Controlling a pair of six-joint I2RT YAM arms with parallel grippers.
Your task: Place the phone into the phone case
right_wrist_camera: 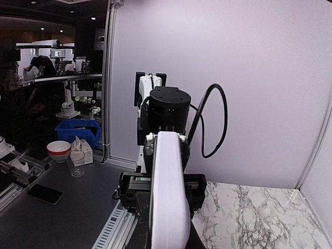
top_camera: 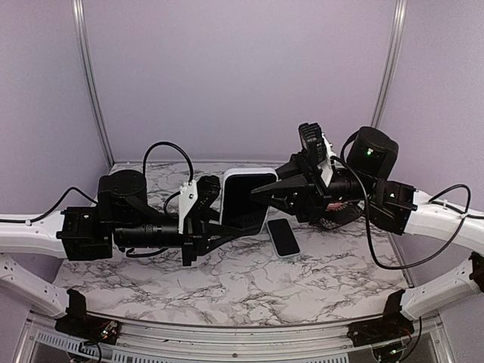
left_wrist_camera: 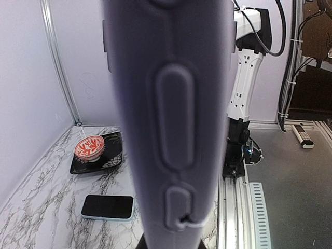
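Note:
The phone case (top_camera: 246, 198), white with a dark inside, is held upright above the middle of the table between both arms. My left gripper (top_camera: 221, 221) is shut on its lower left edge; in the left wrist view the case (left_wrist_camera: 171, 114) fills the middle and hides the fingers. My right gripper (top_camera: 262, 193) closes on the case's right edge, and the right wrist view shows the case (right_wrist_camera: 168, 197) edge-on between its jaws. The phone (top_camera: 284, 237), dark screen up with a pale blue rim, lies flat on the marble just right of the case, also seen as the phone (left_wrist_camera: 108, 207) from the left wrist.
A red patterned bowl (left_wrist_camera: 89, 147) sits on a black plate (left_wrist_camera: 113, 150) at the far corner beyond the phone. The marble tabletop (top_camera: 333, 280) is bounded by lilac walls. The left arm's wrist (right_wrist_camera: 166, 111) stands just left of the case.

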